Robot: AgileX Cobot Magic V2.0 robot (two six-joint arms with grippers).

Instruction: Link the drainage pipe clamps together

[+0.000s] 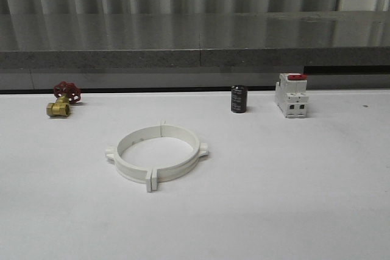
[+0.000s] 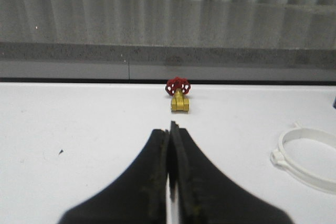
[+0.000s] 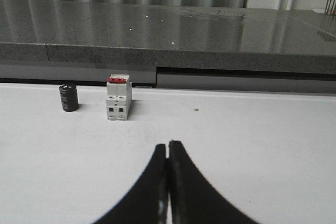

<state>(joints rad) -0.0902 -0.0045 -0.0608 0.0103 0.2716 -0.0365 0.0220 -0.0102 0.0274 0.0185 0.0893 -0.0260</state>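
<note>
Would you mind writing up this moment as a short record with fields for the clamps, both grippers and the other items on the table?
clamps: two white drainage pipe clamps lying flat mid-table, set together as a ring, end tabs meeting at front and back
left gripper: shut, empty, above bare table, pointing towards the brass valve
right gripper: shut, empty, pointing to the right of the switch block
other items: black cylinder just left of the switch block
table: white

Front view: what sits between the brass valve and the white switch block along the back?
A dark cylinder stands between the brass valve and the switch block, near the block, in the front view.
</note>
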